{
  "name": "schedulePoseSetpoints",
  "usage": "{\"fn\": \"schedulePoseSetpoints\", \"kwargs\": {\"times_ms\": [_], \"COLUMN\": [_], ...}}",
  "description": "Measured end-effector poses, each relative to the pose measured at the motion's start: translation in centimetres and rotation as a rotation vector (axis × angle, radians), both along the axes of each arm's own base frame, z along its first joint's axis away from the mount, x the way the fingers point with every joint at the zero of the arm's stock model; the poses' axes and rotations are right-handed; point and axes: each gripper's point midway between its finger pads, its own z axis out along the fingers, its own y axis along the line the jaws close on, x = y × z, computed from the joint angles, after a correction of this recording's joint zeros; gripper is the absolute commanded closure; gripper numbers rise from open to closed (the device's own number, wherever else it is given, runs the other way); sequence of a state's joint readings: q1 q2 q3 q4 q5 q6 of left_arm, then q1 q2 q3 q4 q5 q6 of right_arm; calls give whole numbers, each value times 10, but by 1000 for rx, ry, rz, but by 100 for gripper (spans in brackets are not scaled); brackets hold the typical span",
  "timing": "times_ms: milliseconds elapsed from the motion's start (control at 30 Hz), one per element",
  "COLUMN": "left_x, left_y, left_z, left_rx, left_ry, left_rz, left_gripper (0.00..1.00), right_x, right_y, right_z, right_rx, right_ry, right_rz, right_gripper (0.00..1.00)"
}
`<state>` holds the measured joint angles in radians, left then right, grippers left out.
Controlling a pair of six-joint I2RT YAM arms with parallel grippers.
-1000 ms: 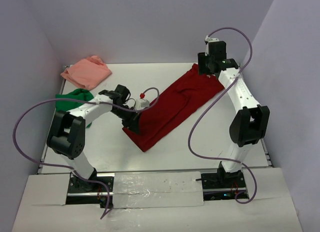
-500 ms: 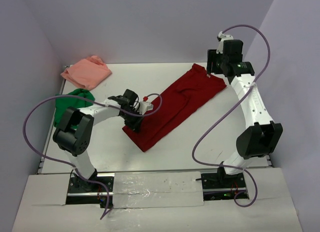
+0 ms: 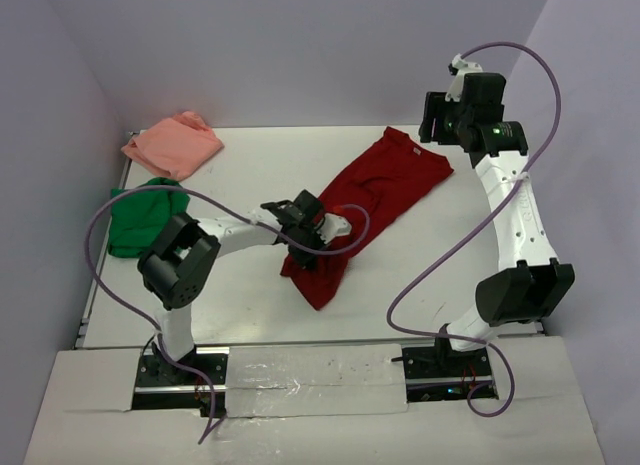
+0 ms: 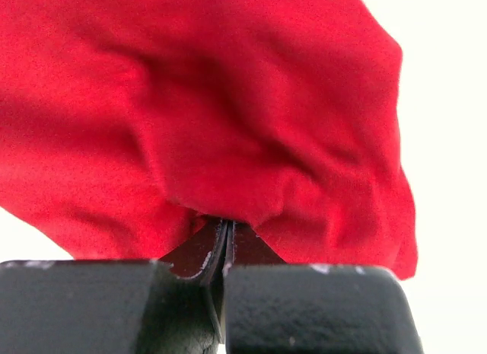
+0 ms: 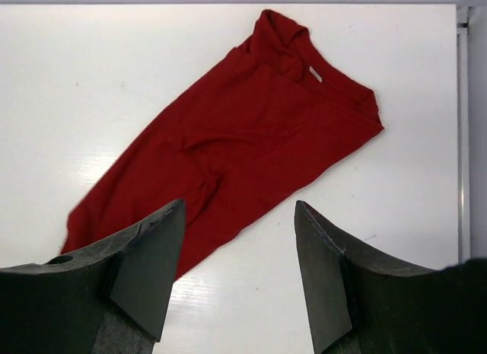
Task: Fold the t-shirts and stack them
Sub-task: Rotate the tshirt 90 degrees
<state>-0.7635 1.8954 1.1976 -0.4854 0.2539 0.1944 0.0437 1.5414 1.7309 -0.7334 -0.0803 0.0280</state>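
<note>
The dark red t-shirt (image 3: 375, 190) lies diagonally across the middle of the white table (image 3: 440, 265), its near end bunched. My left gripper (image 3: 312, 247) is shut on that near end; in the left wrist view the red cloth (image 4: 228, 125) is pinched between closed jaws (image 4: 227, 243). My right gripper (image 3: 455, 115) is open and empty, raised above the far right corner; its view looks down on the red shirt (image 5: 251, 133) between spread fingers (image 5: 144, 255). The bright green t-shirt (image 3: 140, 213) lies at the left edge. The salmon pink t-shirt (image 3: 172, 143) lies at the far left.
Purple cables (image 3: 440, 255) loop over the table from both arms. Lilac walls (image 3: 300, 45) close in the back and sides. The table's right metal edge shows in the right wrist view (image 5: 463, 125).
My left gripper has dragged the shirt's near end to the right and bunched it up. My right gripper has risen up and right.
</note>
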Motion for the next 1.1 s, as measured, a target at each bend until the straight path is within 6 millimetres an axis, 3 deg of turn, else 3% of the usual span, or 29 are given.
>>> {"fn": "schedulePoseSetpoints", "kwargs": {"times_ms": [200, 333, 433, 467, 633, 733, 900, 1000, 1100], "left_x": [-61, -139, -203, -215, -215, -213, -205, -188, -146], "left_y": [-56, -78, -79, -77, -81, -82, -80, -76, -78], "left_z": [-4, -3, 0, -2, 1, 1, 4, 6, 15], "left_rx": [-64, -101, -97, -86, -73, -70, -72, -70, -106], "left_ry": [108, 274, 463, 487, 500, 491, 525, 544, 471], "left_rz": [-286, -520, -669, -715, -774, -762, -680, -576, -445], "left_gripper": [98, 98, 97, 97, 97, 96, 93, 85, 59], "right_x": [-4, -9, -12, -13, -16, -16, -14, -10, -11], "right_y": [-7, -10, -10, -9, -3, 1, 5, 5, 7], "right_z": [39, 58, 66, 67, 75, 66, 19, -17, -54], "right_rx": [5, 11, 20, 23, 49, 60, 71, 67, 52], "right_ry": [-68, -104, -110, -110, -104, -77, 44, 129, 207], "right_rz": [-14, -19, -18, -16, 10, 27, 44, 48, 61], "right_gripper": [33, 33, 33, 33, 33, 33, 33, 33, 33]}}
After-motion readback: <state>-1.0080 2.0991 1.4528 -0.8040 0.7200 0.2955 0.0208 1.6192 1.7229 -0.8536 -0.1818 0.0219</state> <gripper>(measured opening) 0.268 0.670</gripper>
